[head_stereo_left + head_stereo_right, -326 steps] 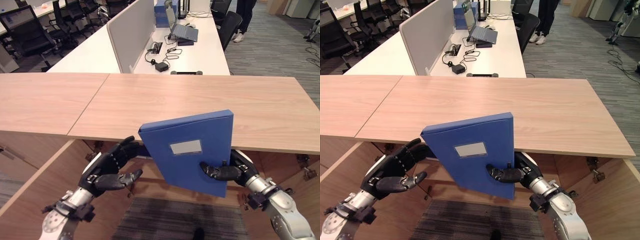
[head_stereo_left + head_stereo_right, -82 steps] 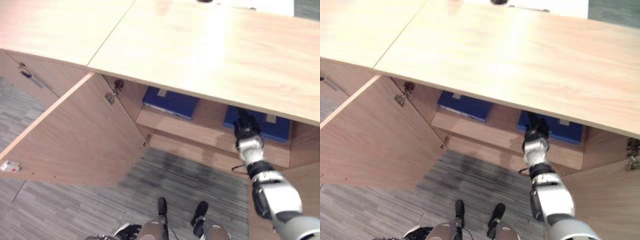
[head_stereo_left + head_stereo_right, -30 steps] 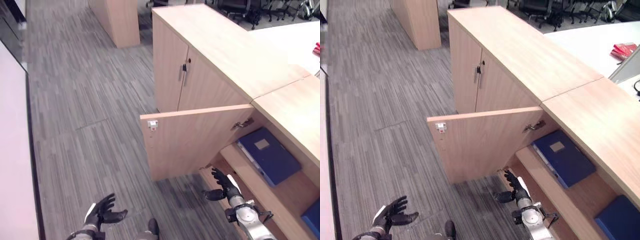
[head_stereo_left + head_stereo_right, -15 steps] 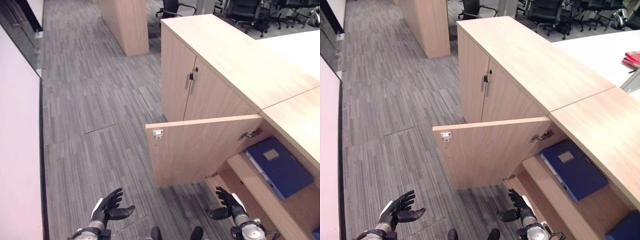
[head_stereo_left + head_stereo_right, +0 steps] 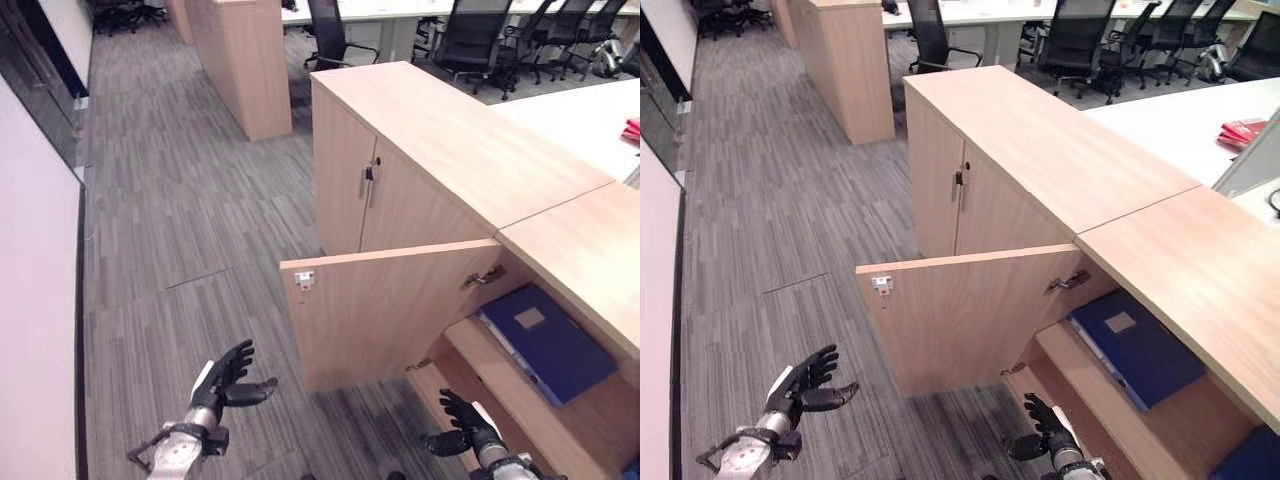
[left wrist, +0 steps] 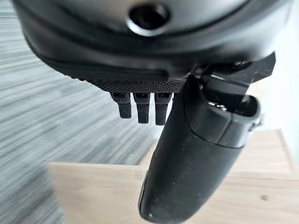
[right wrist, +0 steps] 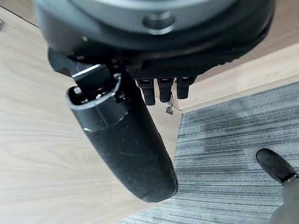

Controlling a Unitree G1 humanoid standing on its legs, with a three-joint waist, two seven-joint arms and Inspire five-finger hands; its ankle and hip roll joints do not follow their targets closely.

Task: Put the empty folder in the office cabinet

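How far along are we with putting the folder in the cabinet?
Placing looks done: a blue folder lies flat on the shelf inside the office cabinet. Nothing is in hand: the left hand and right hand are both open and empty. The cabinet door hangs open; closing it may be what's left.

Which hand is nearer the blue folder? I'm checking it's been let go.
Right. The right hand hangs open below the shelf, just short of the folder; the left hand is open over the carpet, beyond the door.
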